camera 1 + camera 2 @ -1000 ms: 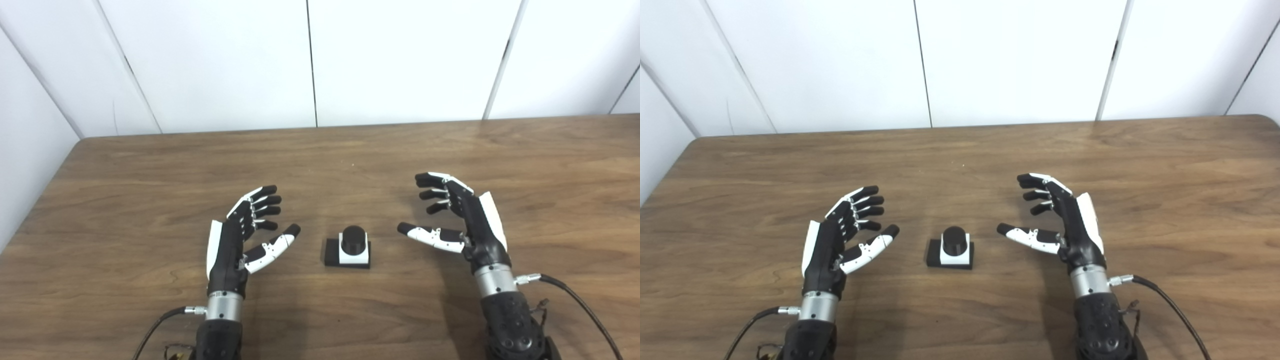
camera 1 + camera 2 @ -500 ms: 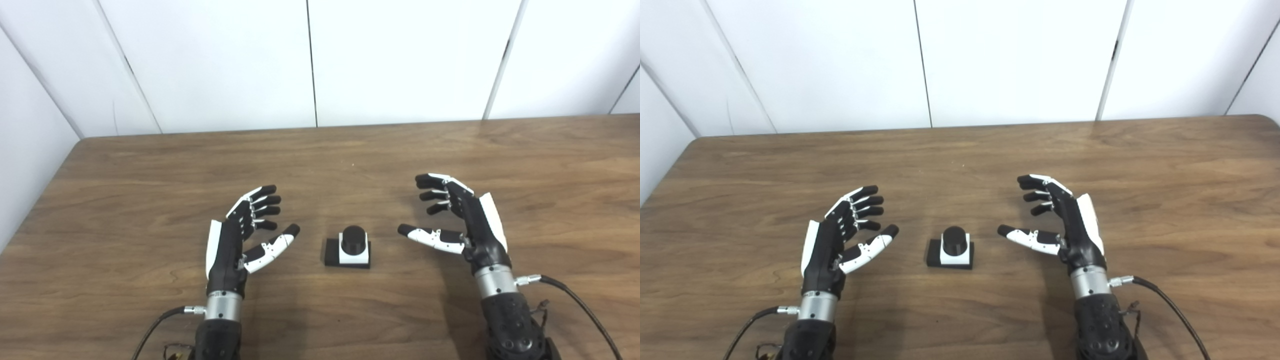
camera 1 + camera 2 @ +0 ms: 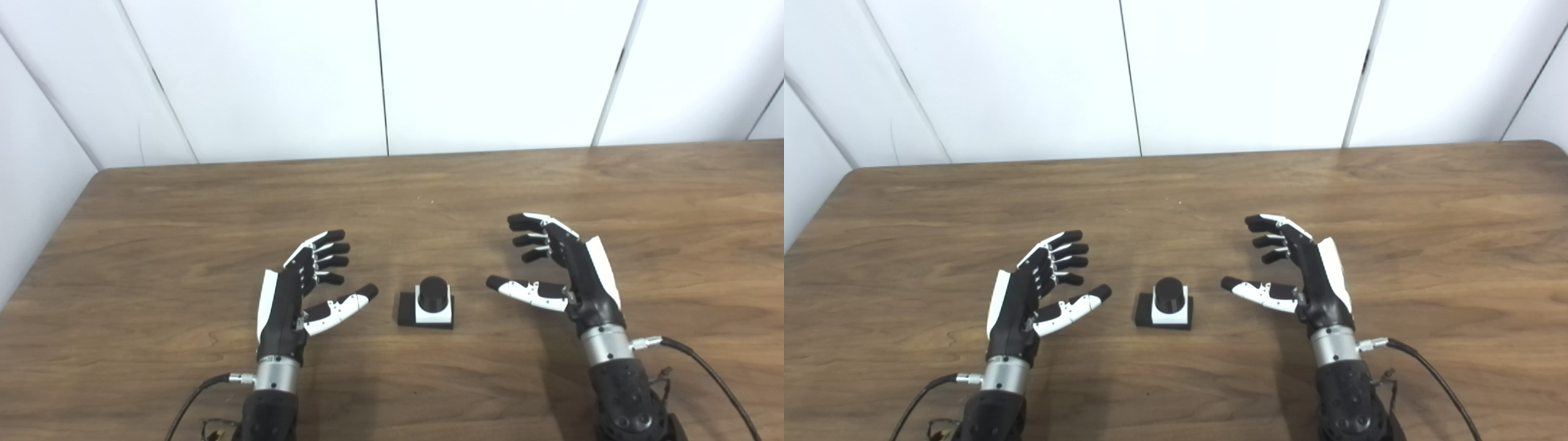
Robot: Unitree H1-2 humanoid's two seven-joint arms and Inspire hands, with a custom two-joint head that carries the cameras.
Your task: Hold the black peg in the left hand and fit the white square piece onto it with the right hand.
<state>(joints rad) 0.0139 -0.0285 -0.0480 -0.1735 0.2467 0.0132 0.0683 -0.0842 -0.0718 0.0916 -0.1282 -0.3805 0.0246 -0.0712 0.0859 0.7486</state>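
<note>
the black peg (image 3: 433,293) stands on the worktop (image 3: 184,202) between both hands, with the white square piece (image 3: 433,313) already around it. left hand (image 3: 300,288) and right hand (image 3: 566,263) are partly open, empty. judged step: approach; next, the left hand must close on the peg.

Black-and-white left robot hand (image 3: 288,300) and right robot hand (image 3: 576,275), silver wrist cuffs, black cables.

Both head cams look down-forward from behind the left hand (image 3: 288,297) and right hand (image 3: 579,275), sharing table (image 3: 1176,196) and wall.
</note>
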